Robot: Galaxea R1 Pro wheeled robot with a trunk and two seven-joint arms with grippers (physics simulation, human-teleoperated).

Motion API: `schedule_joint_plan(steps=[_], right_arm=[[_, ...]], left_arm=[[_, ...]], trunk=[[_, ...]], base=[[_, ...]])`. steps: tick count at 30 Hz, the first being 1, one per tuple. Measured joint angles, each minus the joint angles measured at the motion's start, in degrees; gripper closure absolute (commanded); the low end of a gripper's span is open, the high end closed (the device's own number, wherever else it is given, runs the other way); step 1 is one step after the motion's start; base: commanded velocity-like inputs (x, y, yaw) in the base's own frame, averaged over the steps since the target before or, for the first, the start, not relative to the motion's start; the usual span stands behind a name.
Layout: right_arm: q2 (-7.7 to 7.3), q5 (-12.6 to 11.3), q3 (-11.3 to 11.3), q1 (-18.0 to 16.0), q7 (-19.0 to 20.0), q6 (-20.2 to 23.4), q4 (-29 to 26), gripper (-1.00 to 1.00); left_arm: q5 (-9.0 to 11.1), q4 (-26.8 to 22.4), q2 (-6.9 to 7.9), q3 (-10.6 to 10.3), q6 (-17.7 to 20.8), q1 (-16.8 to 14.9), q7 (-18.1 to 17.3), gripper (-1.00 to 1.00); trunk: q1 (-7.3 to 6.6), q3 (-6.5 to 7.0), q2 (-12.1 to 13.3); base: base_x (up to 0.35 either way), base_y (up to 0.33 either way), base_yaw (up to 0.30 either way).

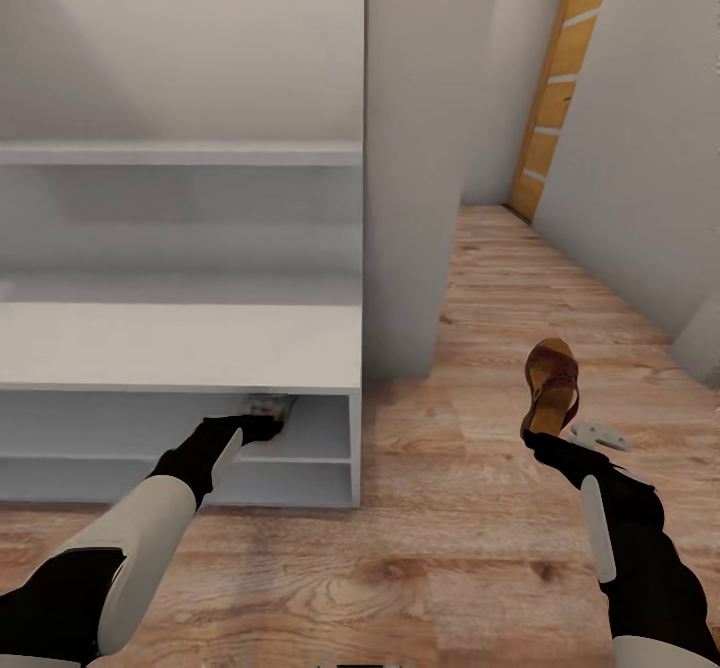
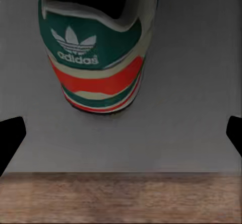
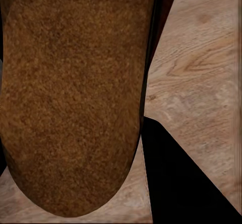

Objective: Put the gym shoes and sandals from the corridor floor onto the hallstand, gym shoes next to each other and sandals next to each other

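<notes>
gym shoe (image 2: 96, 48) in hallstand (image 1: 180, 348) shelf | sandal (image 1: 552, 383) right, above floor (image 1: 450, 508)

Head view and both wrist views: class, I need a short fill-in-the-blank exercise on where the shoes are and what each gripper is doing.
1. The gym shoe stands on a shelf of the ____, with the open left gripper just behind its heel.
2. The right gripper holds a brown ____ clear of the floor.
3. At the far end of the corridor stands an orange ____.

Missing words: hallstand; sandal; door
</notes>
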Motion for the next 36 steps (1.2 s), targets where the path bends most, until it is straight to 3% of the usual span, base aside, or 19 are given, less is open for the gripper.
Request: schedule_joint_plan(steps=[11,23,30,33,36], right_arm=[[-0.05,0.0,0.1,0.0,0.0,-0.1,0.1,1.00],[0.14,0.1,0.1,0.0,0.0,-0.1,0.0,1.00],[0.29,0.4,0.2,0.0,0.0,-0.1,0.0,1.00],[0.42,0.4,0.2,0.0,0.0,-0.1,-0.1,1.00],[0.45,0.4,0.2,0.0,0.0,-0.1,0.0,1.00]], left_arm=[[0.0,0.0,0.00,0.0,-0.2,0.0,0.0,-1.00],[0.0,0.2,0.23,0.0,-3.9,0.2,0.0,-1.00],[0.1,0.3,0.47,0.0,-7.7,0.7,-0.1,-1.00],[0.1,4.3,0.46,-0.1,-13.7,0.9,0.0,-1.00],[0.0,5.8,0.33,-0.1,-15.7,1.0,0.0,-1.00]], trunk=[[0.00,0.00,0.0],[-0.01,0.00,0.0],[-0.03,0.00,0.0],[-0.03,0.00,0.0],[-0.03,0.00,0.0]], base=[[-0.337,0.000,0.000],[-0.307,0.000,0.000],[-0.030,0.000,0.000],[-0.001,0.000,0.000],[-0.035,0.037,0.000]])
